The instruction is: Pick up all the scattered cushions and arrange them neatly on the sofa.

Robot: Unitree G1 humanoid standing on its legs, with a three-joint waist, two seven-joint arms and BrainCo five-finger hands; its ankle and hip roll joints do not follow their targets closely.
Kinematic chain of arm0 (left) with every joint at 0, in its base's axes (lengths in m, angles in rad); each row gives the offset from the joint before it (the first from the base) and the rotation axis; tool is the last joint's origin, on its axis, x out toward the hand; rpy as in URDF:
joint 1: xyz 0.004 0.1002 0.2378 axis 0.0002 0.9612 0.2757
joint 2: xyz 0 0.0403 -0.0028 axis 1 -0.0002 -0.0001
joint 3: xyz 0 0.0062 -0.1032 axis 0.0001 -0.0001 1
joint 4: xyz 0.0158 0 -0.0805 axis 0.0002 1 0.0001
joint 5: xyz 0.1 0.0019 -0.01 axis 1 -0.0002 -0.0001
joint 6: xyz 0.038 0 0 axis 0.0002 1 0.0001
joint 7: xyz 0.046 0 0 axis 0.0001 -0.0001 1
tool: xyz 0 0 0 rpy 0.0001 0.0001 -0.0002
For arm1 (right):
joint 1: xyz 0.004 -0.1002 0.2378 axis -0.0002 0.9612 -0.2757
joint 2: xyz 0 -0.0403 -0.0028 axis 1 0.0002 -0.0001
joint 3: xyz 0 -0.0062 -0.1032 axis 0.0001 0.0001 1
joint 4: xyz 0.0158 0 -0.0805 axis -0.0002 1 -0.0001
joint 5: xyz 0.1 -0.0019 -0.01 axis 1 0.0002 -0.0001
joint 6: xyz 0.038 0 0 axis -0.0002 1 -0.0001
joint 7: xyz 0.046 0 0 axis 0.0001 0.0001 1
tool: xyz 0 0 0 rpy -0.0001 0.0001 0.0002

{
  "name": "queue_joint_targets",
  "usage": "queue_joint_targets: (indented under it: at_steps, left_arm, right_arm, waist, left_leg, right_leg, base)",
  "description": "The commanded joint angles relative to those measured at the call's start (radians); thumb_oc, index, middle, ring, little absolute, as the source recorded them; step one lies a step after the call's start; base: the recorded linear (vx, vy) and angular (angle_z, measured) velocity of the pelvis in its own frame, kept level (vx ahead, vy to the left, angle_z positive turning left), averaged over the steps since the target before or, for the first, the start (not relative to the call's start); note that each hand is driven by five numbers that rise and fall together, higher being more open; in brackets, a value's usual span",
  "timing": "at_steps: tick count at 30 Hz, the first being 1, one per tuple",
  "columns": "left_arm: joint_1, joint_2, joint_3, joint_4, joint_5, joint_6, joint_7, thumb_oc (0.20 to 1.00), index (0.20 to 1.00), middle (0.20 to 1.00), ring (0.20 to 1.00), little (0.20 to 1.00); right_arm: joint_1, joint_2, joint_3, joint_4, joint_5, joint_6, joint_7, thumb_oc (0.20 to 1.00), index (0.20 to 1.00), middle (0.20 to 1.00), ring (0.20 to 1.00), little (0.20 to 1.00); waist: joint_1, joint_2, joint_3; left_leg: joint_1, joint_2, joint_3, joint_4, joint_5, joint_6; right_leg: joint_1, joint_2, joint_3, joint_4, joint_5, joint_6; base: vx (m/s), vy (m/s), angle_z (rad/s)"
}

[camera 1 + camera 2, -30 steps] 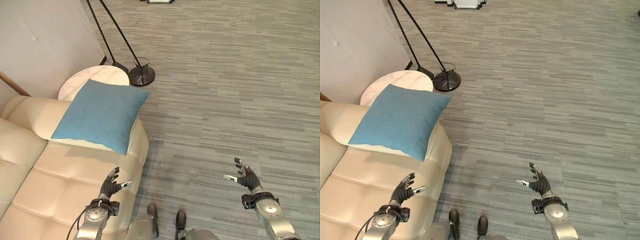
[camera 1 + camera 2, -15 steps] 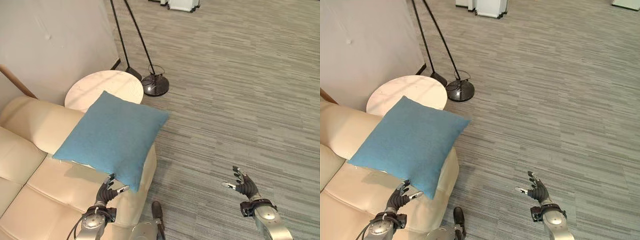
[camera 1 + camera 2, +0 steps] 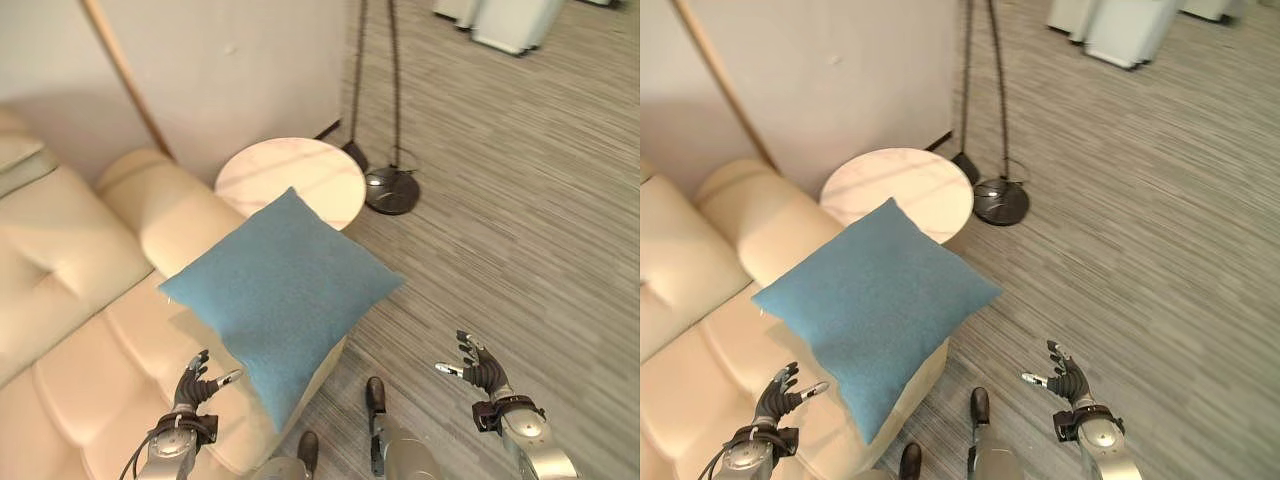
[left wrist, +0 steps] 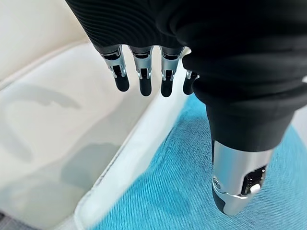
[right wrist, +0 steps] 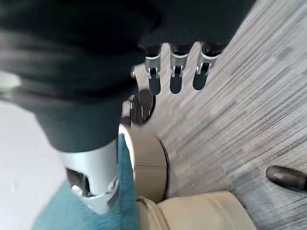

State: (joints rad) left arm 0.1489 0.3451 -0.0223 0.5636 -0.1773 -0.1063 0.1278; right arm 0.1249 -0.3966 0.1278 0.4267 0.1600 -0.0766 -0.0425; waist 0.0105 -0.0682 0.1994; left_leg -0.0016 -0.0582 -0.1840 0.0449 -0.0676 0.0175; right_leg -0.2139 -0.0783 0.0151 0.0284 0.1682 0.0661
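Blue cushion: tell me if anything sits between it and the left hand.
Nothing visible does. The left hand hangs open over the cream sofa right beside the blue cushion, which lies on the sofa's arm with one corner overhanging. Only bare upholstery separates them. The right hand is open over the floor.

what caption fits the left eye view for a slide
Blue cushion lies across the cream sofa's armrest; both open hands, left and right, hold nothing.
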Motion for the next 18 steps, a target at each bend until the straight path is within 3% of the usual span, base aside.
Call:
queue_joint_targets:
  at_steps: [1,6,8,10,18]
  left_arm:
    - [-0.018,0.029,0.012,-0.058,-0.019,-0.046,-0.003,1.000,1.000,1.000,1.000,1.000]
    - [-0.020,0.028,0.005,-0.063,-0.015,-0.042,-0.005,1.000,1.000,1.000,1.000,1.000]
    - [-0.033,0.028,-0.001,-0.064,-0.014,-0.041,-0.004,1.000,1.000,1.000,1.000,1.000]
    - [-0.041,0.036,0.000,-0.076,-0.001,-0.045,-0.003,1.000,1.000,1.000,1.000,1.000]
    - [-0.029,0.075,0.020,-0.087,0.031,-0.050,0.011,1.000,1.000,1.000,1.000,1.000]
  right_arm:
    - [0.000,-0.050,-0.062,-0.070,0.027,-0.036,-0.014,1.000,1.000,1.000,1.000,1.000]
    - [0.029,-0.064,-0.104,-0.058,0.031,-0.039,-0.026,1.000,1.000,1.000,1.000,1.000]
    - [0.034,-0.071,-0.120,-0.061,0.029,-0.040,-0.035,1.000,1.000,1.000,1.000,1.000]
    - [0.034,-0.093,-0.138,-0.063,0.006,-0.039,-0.052,1.000,1.000,1.000,1.000,1.000]
    - [-0.025,-0.181,-0.132,-0.132,-0.052,-0.043,-0.065,1.000,1.000,1.000,1.000,1.000]
  waist:
    - [0.004,-0.004,-0.016]
    - [-0.005,0.003,-0.024]
    - [-0.018,0.001,-0.026]
    - [-0.035,0.003,-0.035]
    - [-0.009,-0.016,-0.055]
  left_leg:
    - [-0.051,0.056,0.105,0.076,-0.028,-0.069]
    - [-0.076,0.099,0.093,0.043,0.021,-0.101]
    - [-0.088,0.115,0.148,0.035,0.037,-0.101]
    - [-0.082,0.146,0.270,0.015,0.047,-0.100]
    - [-0.038,0.157,0.302,-0.039,0.056,-0.104]
  right_leg:
    - [0.021,-0.011,-0.010,0.039,-0.127,0.068]
    - [0.057,-0.010,-0.089,0.025,-0.161,0.045]
    - [0.074,-0.020,-0.125,0.015,-0.169,0.043]
    - [0.100,-0.023,-0.164,-0.002,-0.178,0.043]
    - [0.136,-0.012,-0.175,-0.017,-0.187,0.048]
  base:
    - [0.10,-0.234,0.61]
    - [0.07,-0.166,0.60]
    - [0.04,-0.062,0.53]
    - [0.08,-0.049,0.62]
    - [0.11,0.000,0.14]
